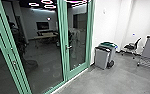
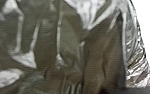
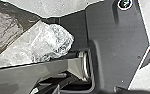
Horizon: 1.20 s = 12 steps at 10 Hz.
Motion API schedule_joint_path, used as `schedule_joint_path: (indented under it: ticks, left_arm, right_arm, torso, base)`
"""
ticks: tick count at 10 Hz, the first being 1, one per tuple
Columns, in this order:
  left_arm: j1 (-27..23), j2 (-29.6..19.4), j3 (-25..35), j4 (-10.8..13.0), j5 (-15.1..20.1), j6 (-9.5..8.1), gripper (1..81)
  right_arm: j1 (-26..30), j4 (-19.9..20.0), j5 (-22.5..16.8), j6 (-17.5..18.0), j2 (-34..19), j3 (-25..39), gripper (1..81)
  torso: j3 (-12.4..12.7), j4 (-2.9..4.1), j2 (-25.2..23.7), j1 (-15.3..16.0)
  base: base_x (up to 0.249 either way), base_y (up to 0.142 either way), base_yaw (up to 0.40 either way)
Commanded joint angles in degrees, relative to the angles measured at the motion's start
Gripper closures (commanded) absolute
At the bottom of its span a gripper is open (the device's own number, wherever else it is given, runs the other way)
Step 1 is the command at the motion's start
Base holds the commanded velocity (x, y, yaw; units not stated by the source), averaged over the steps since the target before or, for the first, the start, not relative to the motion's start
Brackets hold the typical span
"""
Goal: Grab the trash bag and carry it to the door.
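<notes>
I can't tell whether either claw is open or closed, but the shiny dark-olive plastic trash bag (image 2: 68, 37) is close before the left wrist, and beyond, the green-framed glass door (image 1: 78, 70) stands at twelve o'clock, grey plastic bins (image 1: 101, 59) at one, black chair (image 1: 131, 46) at two.

No legible txt.
Labels, brands, nos. & signs: none readable in head view, L wrist view or R wrist view; can't make out any wording or lettering.
</notes>
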Motion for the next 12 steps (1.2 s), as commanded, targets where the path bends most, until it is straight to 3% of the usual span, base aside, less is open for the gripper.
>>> schedule_joint_path:
  ticks: [1,12]
  left_arm:
    - [-4.06,-0.03,-0.01,0.15,3.74,0.61,81.1]
    - [-4.06,-0.12,-0.01,0.15,3.75,0.61,81.1]
  right_arm:
    - [2.63,-0.64,-2.76,-0.3,0.23,0.4,1.0]
    - [2.62,-0.64,-2.76,-0.3,0.23,0.4,1.0]
  torso:
    - [0.0,0.0,0.0,0.0]
    - [0.0,0.0,-0.02,-0.07]
  base:
    - [0.264,-0.085,0.0]
    - [0.224,-0.084,0.0]
